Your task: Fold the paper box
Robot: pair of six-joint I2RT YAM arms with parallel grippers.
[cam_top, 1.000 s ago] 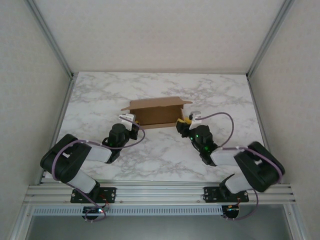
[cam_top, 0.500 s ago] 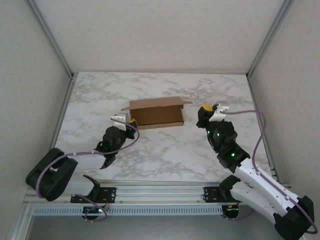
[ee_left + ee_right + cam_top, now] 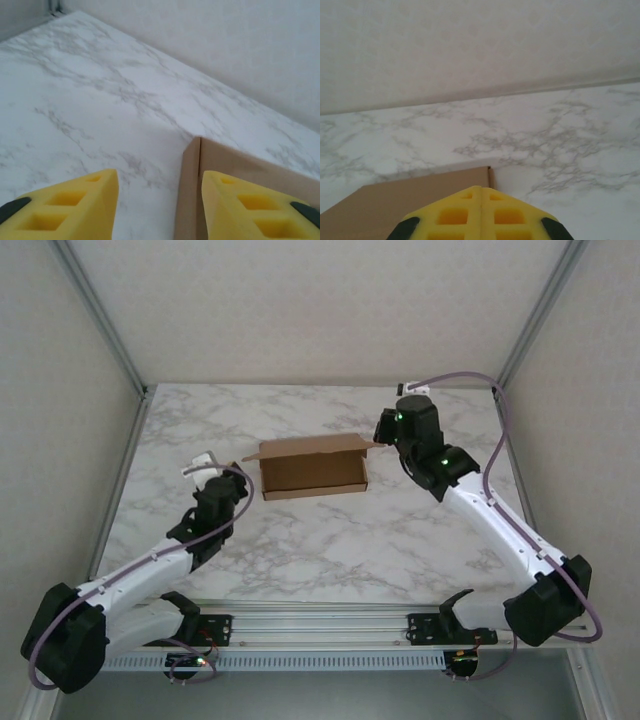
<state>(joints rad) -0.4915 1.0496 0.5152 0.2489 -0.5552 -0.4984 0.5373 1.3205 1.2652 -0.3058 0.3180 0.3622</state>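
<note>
Looking at the paper box (image 3: 312,468) parked roughly mid-way across the marble table (image 3: 330,560). Shallow, open on top, flap up along the back edge, small tab poking out at the far right corner, so nowhere near folded shut.

Got the left gripper (image 3: 160,200) sitting just off the box's left end. Jaws partway open, gripping nothing, with the box's upright corner edge showing in the gap, close to the pad on the right of the wrist view.

Got the right gripper (image 3: 481,212) up behind the box's right rear corner. Yellow pads pressed flat together, nothing pinched between.

Worries from here, purely guessing:
- Could shove the whole box sideways by bumping that corner with a pad instead of straddling the wall. Light cardboard on slick marble, nothing pinning it down.
- Could kink the corner by clamping off the crease.
- Poking from behind with closed right pads might skate the box toward the near edge rather than bend the tab or flap.

Can't tell whether either gripper is actually touching cardboard, so hard to say how much margin to count on.
</note>
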